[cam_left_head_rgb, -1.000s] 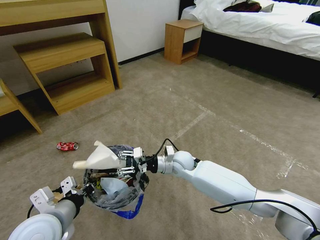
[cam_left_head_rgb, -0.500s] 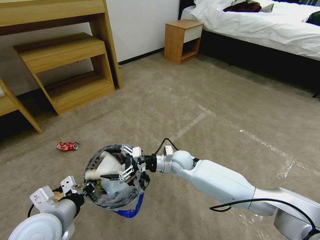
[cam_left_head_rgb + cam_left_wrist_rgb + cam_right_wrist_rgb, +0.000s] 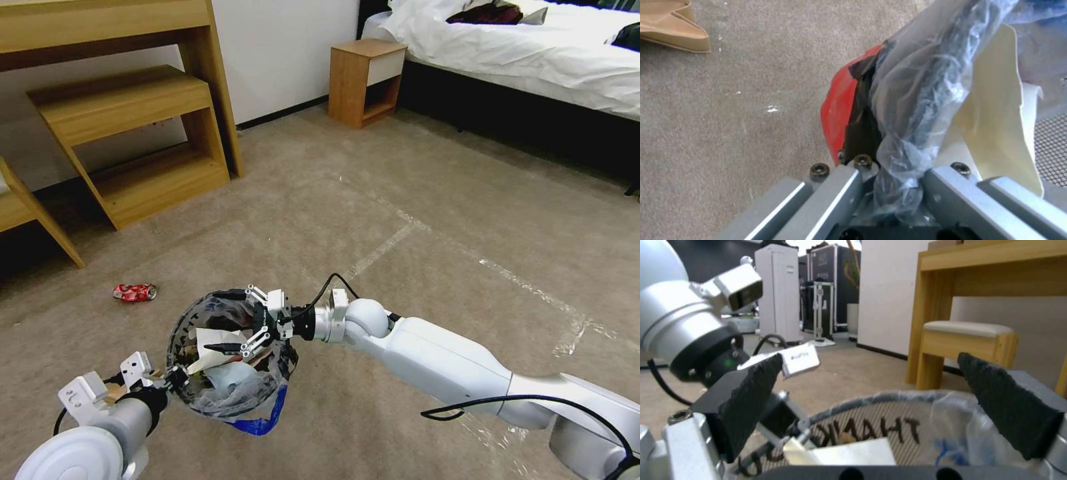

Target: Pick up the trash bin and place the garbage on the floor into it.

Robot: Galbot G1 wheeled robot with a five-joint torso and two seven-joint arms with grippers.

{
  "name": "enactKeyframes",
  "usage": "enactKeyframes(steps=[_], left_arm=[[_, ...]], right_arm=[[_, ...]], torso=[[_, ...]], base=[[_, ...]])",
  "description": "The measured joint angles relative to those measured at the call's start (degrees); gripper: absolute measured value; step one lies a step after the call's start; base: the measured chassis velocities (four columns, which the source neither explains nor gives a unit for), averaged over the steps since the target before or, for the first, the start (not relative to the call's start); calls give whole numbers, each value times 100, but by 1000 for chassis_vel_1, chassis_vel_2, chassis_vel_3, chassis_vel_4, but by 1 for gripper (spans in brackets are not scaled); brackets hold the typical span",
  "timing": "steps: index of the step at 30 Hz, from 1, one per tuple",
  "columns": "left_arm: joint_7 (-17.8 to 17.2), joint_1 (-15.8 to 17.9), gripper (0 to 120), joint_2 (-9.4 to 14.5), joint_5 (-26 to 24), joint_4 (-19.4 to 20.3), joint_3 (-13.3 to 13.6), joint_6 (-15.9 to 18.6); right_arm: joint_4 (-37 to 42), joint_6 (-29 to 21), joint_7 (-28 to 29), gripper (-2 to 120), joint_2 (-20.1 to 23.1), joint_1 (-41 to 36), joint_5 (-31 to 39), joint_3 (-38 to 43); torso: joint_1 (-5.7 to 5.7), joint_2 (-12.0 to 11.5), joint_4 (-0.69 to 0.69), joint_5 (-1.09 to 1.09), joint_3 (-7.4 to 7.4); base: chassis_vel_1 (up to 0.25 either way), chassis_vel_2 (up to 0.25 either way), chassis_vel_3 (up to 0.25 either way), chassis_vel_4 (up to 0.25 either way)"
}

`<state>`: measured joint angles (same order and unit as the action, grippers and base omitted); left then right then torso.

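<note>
- Left pincer [image 3: 175, 380], low at the near left of the head view, is clenched on the rim of the small round dark mesh trash bin [image 3: 230, 353] lined with clear crinkly plastic; the left wrist view shows bunched liner [image 3: 907, 140] pinched between its grey fingers [image 3: 835, 196], something red just beyond.
- The bin is held above the beige-brown short-pile carpet floor [image 3: 433, 193], its mouth facing up toward the camera.
- A crushed red can [image 3: 134, 292] lies on the floor, well apart from the bin, toward the wooden stepped shelf unit [image 3: 133, 143].
- Inside the bin lie a cream-white flat piece [image 3: 210, 357] and pale blue material [image 3: 230, 377]; a blue handle strip [image 3: 270, 417] hangs below the rim.
- Right pincer [image 3: 230, 320] hovers over the bin mouth, released, its black pads [image 3: 753, 393] spread wide with nothing between them.
- Shiny clear tape lines [image 3: 387, 247] cross the floor to the right.
</note>
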<state>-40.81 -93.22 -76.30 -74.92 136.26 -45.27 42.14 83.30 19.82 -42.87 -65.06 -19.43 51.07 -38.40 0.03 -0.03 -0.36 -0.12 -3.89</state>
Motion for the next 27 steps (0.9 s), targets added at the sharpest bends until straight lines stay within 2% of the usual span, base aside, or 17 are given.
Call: enactKeyframes(steps=[6,11,14,16,17,18,19,21,25,27], left_arm=[[-52,5,0,22,-88,-7,-26,0],[-87,-20,0,69,-178,20,-81,0],[-91,-49,0,99,-208,36,-119,0],[-82,-87,0,152,-224,70,-168,0],[-76,-96,0,173,-227,79,-179,0],[-76,-96,0,173,-227,79,-179,0],[-70,-100,0,197,-236,92,-186,0],[-68,-103,0,228,-259,126,-189,-1],[-67,-120,0,251,-276,158,-190,-1],[-66,-142,0,269,-280,194,-191,0]], right_arm=[[141,-14,1,100,11,192,147,233],[279,-62,133,100,12,437,299,727],[430,-145,448,100,29,499,403,1173],[702,-448,981,100,160,511,563,1902],[764,-498,1222,100,225,495,587,2119],[764,-498,1222,100,225,495,587,2119],[840,-528,1530,100,316,433,600,2345],[994,-551,2114,100,520,178,584,2740],[1124,-572,2515,100,771,-219,426,3137],[1203,-577,2706,100,1058,-728,147,3667]], torso=[[0,0,1,0,0],[0,0,1,-1,0],[0,0,2,0,0],[0,0,2,-1,1],[0,0,0,-1,1],[0,0,0,-1,1],[0,0,1,0,0],[0,0,1,1,0],[0,0,-1,2,0],[0,0,-3,3,0]], base=[[0,0,0,0],[0,0,0,0],[0,0,0,0],[0,0,0,0],[0,0,0,0],[0,0,0,0],[0,0,0,0],[0,0,0,0],[0,0,0,0],[0,0,0,0]])
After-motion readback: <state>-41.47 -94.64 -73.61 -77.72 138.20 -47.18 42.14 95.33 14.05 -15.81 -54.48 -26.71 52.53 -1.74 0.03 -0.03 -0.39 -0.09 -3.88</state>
